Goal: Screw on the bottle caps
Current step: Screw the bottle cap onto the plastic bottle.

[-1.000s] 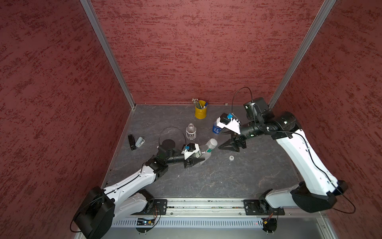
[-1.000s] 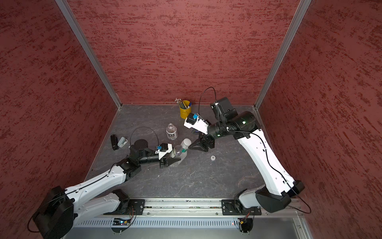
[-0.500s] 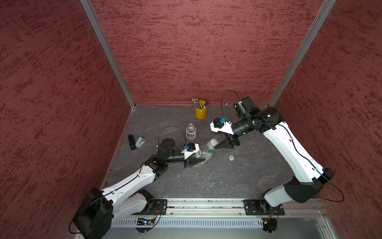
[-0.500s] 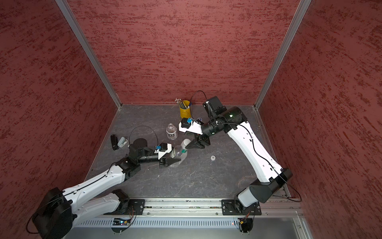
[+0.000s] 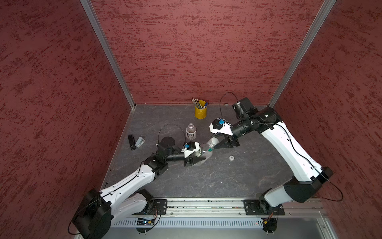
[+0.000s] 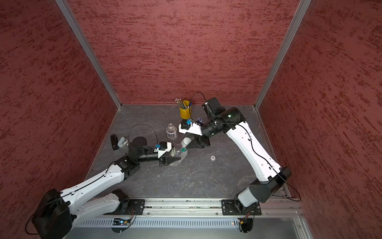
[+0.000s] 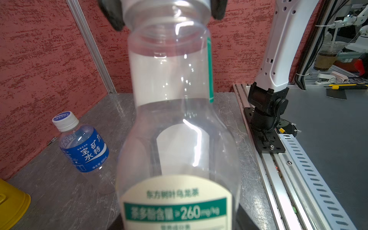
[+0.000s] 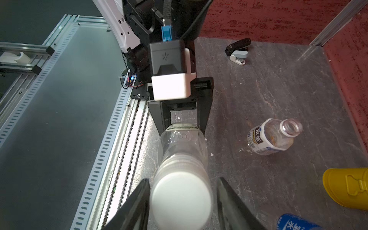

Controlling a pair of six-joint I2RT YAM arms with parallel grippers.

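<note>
Left gripper point(image 5: 198, 158) is clamped on the lower body of the clear bottle point(image 5: 204, 152) in both top views. This bottle leans with its neck toward the right arm. The wide white cap point(image 5: 213, 141) sits on that neck, and the right gripper point(image 5: 214, 143) has one jaw on each side of it. The small white cap point(image 5: 231, 158) lies alone on the table point(image 5: 227, 182), well apart from the bottles. The white-labelled bottle point(image 5: 191, 132) stands upright behind the left gripper, and the yellow cup point(image 5: 200, 111) with pencils is near the back wall.

From the left wrist camera, the clear bottle point(image 7: 175, 89) fills the middle, with a green-printed label close to the lens. Two dark fingers point(image 7: 113, 18) flank the cap at its far end. The blue-labelled bottle point(image 7: 85, 151) stands on the table, and the blue-and-white cap point(image 7: 64, 119) is on it.

From the right wrist camera, the wide white cap point(image 8: 181, 199) is between the fingers point(image 8: 137, 205). One finger is at its edge and the other shows a thin gap, so I read this gripper as not closed on the cap. Behind it, the left gripper point(image 8: 182, 127) grasps the bottle near its base. The white-labelled bottle point(image 8: 270, 139) has its neck open. I see also a stapler point(image 8: 238, 56) near the far corner.
</note>
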